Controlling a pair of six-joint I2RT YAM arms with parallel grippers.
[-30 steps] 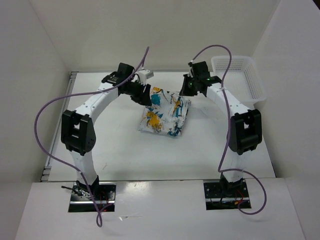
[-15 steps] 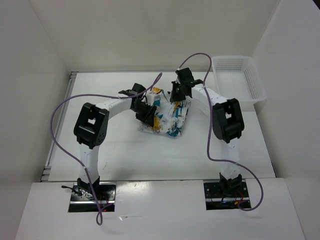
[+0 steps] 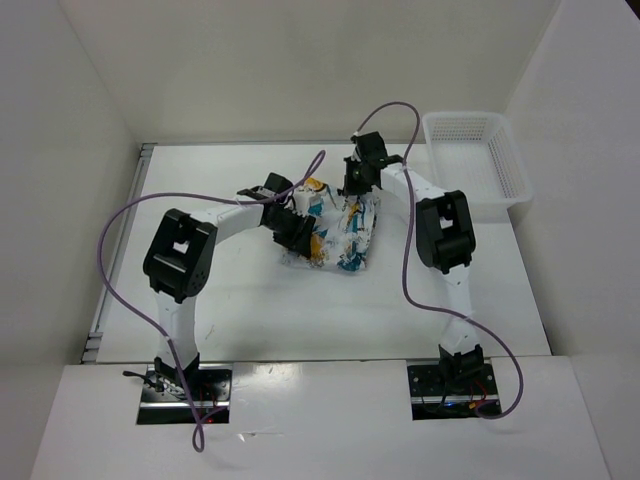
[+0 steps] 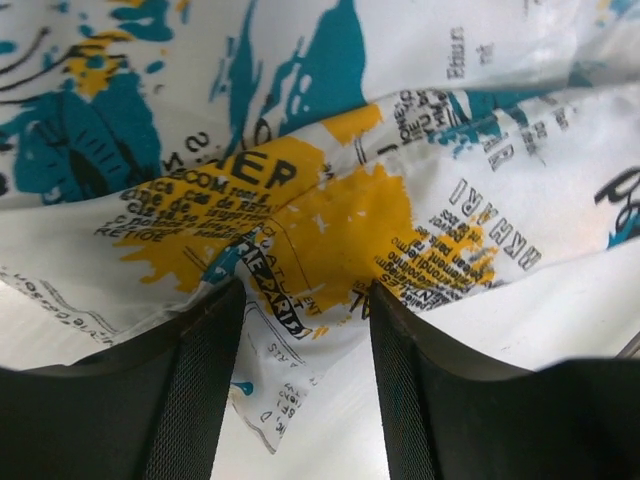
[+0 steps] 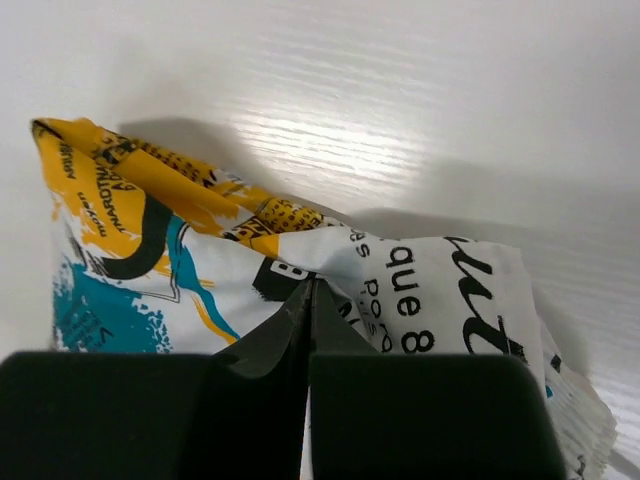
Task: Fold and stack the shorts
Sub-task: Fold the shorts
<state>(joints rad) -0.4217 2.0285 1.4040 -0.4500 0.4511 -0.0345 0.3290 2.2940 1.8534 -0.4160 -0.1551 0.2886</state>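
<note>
The shorts (image 3: 338, 236), white with yellow, teal and black print, lie bunched in the middle of the table. My left gripper (image 3: 300, 230) is at their left edge. In the left wrist view it (image 4: 305, 340) is open, with the shorts (image 4: 330, 200) and a loose hem corner lying between the two fingers (image 4: 195, 390). My right gripper (image 3: 352, 192) is at the shorts' far edge. In the right wrist view it (image 5: 311, 292) is shut, its tips against a fold of the shorts (image 5: 200, 260).
A white plastic mesh basket (image 3: 480, 150) stands at the back right of the table. Purple cables arc above both arms. White walls close in the table at the left, back and right.
Both arms have folded down and in towards the shorts. The left gripper has dropped to the shorts' left edge. The right gripper has moved onto their far edge.
</note>
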